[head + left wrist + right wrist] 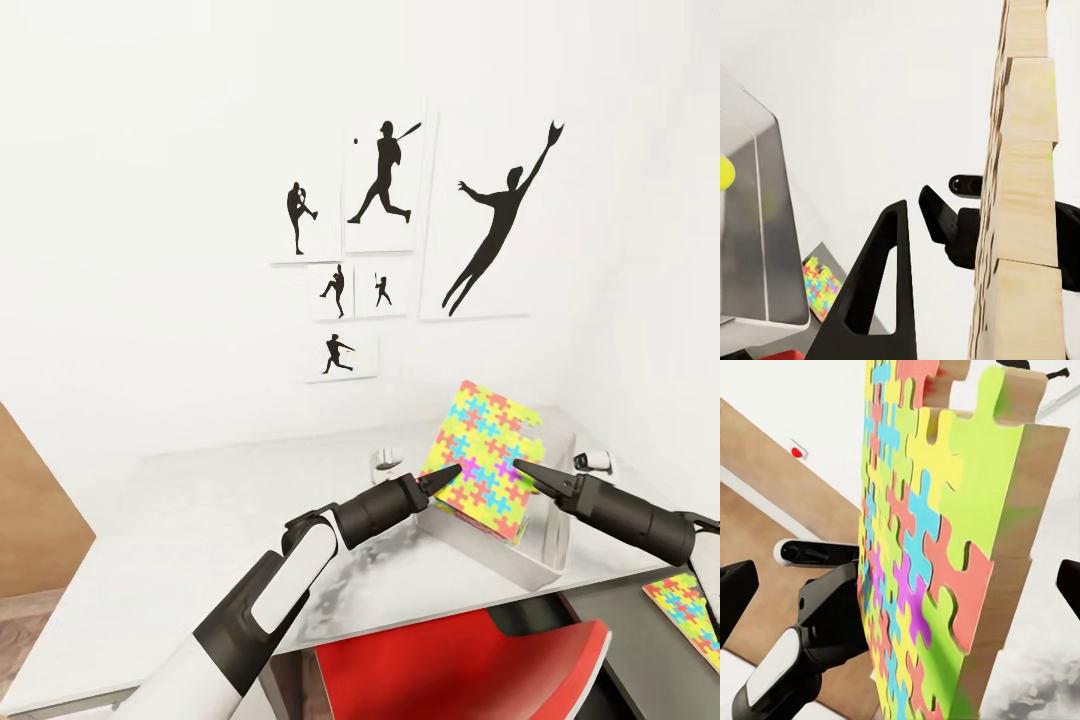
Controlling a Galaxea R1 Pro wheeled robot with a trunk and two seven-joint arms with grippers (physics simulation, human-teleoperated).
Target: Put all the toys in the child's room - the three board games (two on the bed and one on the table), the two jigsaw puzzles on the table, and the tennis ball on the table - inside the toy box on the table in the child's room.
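A: Which step is in hand?
B: Over the toy box (545,545), near the table's (180,520) right edge, a jigsaw puzzle (482,462) is held upright, squeezed between left gripper (437,483) and right gripper (528,472); finger spread cannot be told.
A: Next?
B: A joint lowering into the box is probably called for; a second puzzle (690,610) lies right.

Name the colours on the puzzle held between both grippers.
Yellow, pink, green, blue and orange interlocking pieces on the jigsaw puzzle; clearest in the right wrist view.

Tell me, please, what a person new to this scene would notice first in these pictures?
The brightest thing is a multicolour jigsaw puzzle, held upright between the left end effector and the right end effector, over the light grey toy box on the table. Behind it, black baseball-player silhouette prints stand out on the white wall. A second jigsaw puzzle lies flat at the head view's lower right.
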